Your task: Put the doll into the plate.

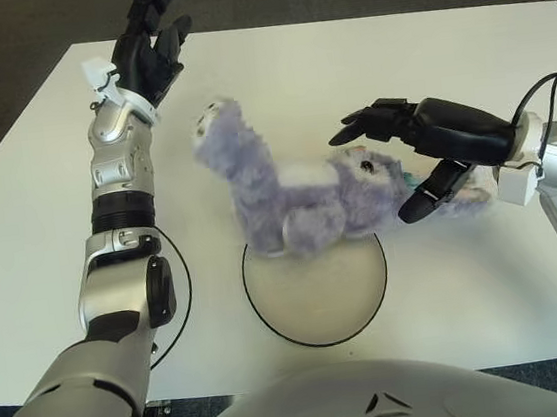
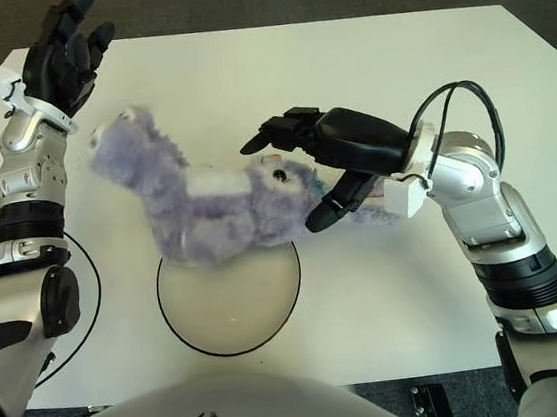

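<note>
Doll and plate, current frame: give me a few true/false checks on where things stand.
1. The doll lies fully inside the plate. False: only its lower edge overlaps the far rim; most of it is on the table.
2. The right hand has spread fingers around the doll's head. True.
3. The left hand grips the doll. False: it is raised, open, apart from it.
4. The plate is round with a dark rim. True.
</note>
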